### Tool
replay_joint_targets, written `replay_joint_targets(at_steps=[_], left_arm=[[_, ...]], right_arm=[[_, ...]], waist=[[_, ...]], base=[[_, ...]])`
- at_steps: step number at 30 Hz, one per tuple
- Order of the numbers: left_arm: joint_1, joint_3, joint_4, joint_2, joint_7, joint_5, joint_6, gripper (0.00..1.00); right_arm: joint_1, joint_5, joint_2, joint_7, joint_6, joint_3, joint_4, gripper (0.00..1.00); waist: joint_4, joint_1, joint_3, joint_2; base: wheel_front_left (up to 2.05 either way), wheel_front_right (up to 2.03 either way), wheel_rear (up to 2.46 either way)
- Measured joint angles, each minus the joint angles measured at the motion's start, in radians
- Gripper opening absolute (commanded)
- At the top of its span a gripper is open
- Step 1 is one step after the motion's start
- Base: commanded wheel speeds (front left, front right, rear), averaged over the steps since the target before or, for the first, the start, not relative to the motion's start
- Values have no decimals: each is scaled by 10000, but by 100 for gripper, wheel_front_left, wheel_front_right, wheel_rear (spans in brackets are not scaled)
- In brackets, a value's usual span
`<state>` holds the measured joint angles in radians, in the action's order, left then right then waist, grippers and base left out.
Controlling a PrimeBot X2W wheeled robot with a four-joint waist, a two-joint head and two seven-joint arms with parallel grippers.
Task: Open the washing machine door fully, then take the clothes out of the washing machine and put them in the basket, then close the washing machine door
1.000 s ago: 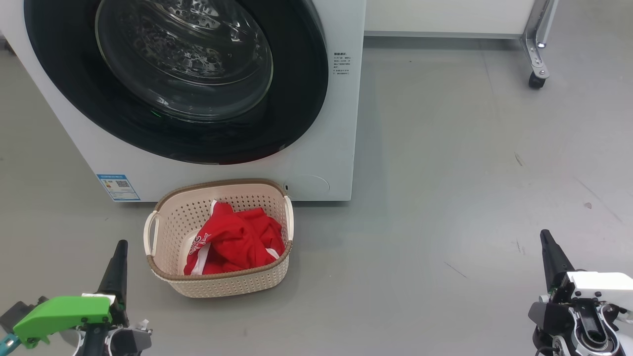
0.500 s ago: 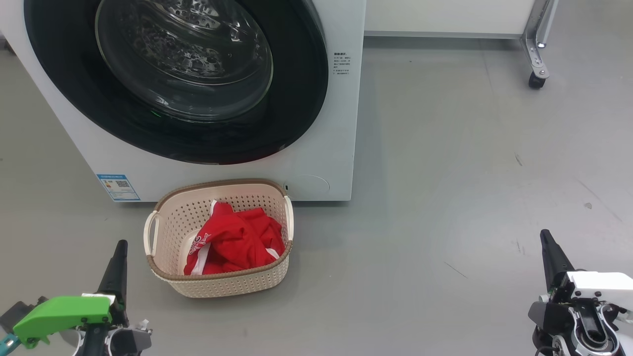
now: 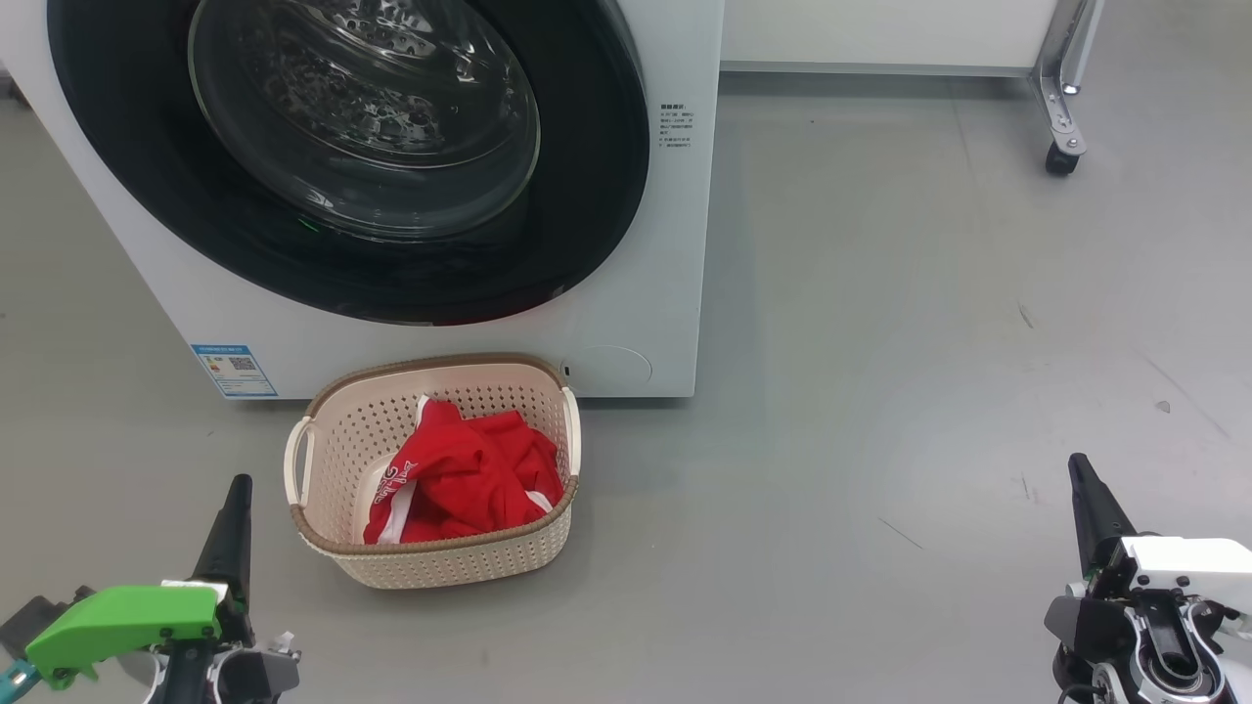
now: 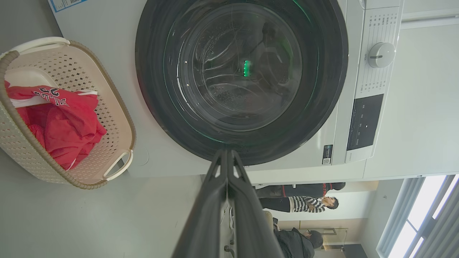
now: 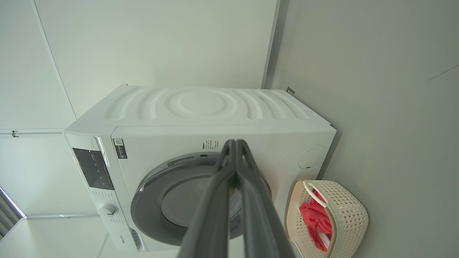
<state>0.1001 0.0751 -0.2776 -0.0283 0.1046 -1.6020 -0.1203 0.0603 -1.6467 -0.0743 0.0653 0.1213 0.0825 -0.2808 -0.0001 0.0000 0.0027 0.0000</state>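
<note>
Lab-like indoor test room: bare grey floor [image 3: 929, 293], lone white washing machine [image 5: 215, 107] against plain white wall panels [image 5: 161, 43], castered metal leg [image 3: 1061, 108] at upper right of head view, people [image 4: 308, 203] and window blinds [image 4: 430, 222] lower right of left wrist view.

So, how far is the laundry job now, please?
It looks finished. Done: the clothes lie in the basket, and the washing machine door sits shut, flush against the washing machine. In hand: nothing; the left claw and right claw are both shut, empty, away from the machine. Left: seemingly nothing; through the glass I see no red fabric.
</note>
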Motion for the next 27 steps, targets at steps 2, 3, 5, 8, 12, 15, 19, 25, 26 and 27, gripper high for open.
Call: replay_joint_targets(at_steps=[2,3,5,8,12,15,19,25,26,27], left_arm=[[0,0,0,0,0,0,0,0],[0,2,0,0,0,0,0,0],[0,2,0,0,0,0,0,0],[0,4,2,0,0,0,0,0],[-1,6,2,0,0,0,0,0],[-1,6,4,0,0,0,0,0],[-1,6,4,0,0,0,0,0],[-1,6,6,0,0,0,0,0],[-1,6,6,0,0,0,0,0],[-1,6,6,0,0,0,0,0]], right_arm=[[0,0,2,0,0,2,0,0],[0,0,4,0,0,2,0,0],[0,0,6,0,0,4,0,0],[0,0,10,2,0,8,2,0],[0,0,12,2,0,12,2,0],[0,0,13,2,0,13,4,0],[0,0,15,2,0,17,4,0],[1,0,25,12,0,31,6,0],[1,0,25,12,0,31,6,0],[1,0,27,12,0,33,6,0]], waist=[[0,0,0,0],[0,0,0,0],[0,0,0,0],[0,0,0,0],[0,0,1,0],[0,0,1,0],[0,0,1,0],[0,0,1,0],[0,0,1,0],[0,0,1,0]], base=[[0,0,0],[0,0,0],[0,0,0],[0,0,0],[0,0,0],[0,0,0],[0,0,0],[0,0,0],[0,0,0],[0,0,0]])
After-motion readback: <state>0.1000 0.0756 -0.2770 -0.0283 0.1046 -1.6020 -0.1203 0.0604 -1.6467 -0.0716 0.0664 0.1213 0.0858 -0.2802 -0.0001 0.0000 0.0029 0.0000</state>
